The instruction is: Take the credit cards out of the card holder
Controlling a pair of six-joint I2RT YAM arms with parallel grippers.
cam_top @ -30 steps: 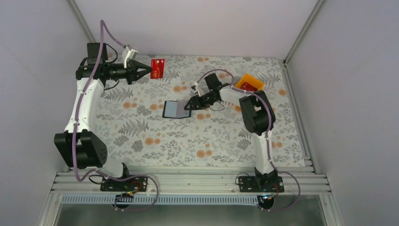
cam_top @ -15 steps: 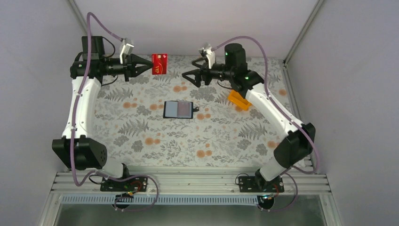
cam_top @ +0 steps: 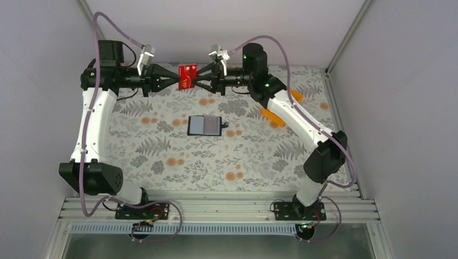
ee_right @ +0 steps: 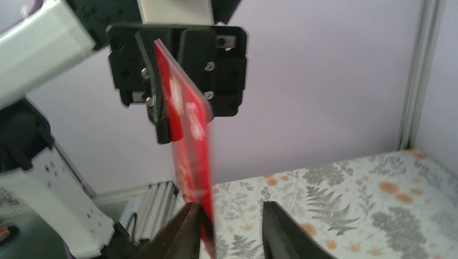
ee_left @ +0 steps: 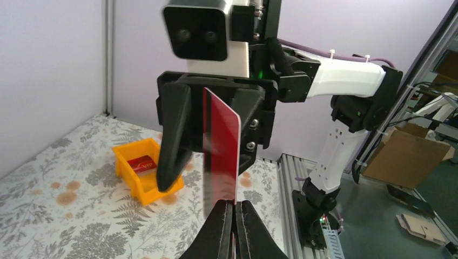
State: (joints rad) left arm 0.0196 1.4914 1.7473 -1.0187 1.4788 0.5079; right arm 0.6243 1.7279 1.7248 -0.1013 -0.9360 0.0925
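While card (cam_top: 186,77) is held upright in mid-air over far side of table (cam_top: 162,148), one edge is pinched tight by left gripper (cam_top: 174,84), fingers fully closed. Opposite edge is straddled by right gripper (cam_top: 197,84), jaws part open: card close against one finger (ee_right: 186,226), gap left to other. Holder (cam_top: 204,125) is laid open flat mid-table. In bin (ee_left: 127,172), second card (ee_left: 143,163) is seen.

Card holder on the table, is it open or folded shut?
Open: the card holder lies spread flat, its grey-blue inner pockets facing up.
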